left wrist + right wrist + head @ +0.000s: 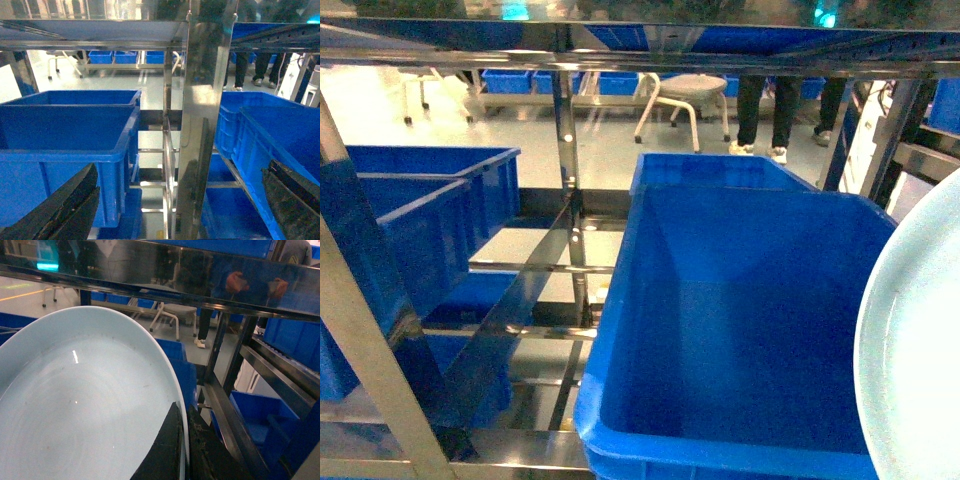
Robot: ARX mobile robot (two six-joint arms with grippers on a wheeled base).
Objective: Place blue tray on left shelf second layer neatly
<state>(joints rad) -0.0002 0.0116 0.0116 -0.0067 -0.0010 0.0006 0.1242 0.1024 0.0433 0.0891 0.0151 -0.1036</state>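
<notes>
The blue tray point(85, 400) is a pale light-blue round dish that fills the left of the right wrist view. My right gripper point(184, 442) is shut on its rim, one black finger inside the dish and one behind it. In the head view the tray point(912, 350) shows on edge at the far right, beside a big dark-blue crate point(740, 320). The left shelf second layer point(542, 267) is the steel tier of open rails on the left, holding dark-blue bins point(420, 210). My left gripper point(175, 212) stands open before a steel post point(200, 125), its black fingers point(65, 210) wide apart and holding nothing.
An upper steel shelf beam point(640, 45) runs across just overhead. A slanted steel post point(370, 330) stands at the near left. Dark-blue crates point(65, 130) sit on both sides of the post in the left wrist view. A white stool point(685, 95) and a person's legs point(770, 110) are behind the rack.
</notes>
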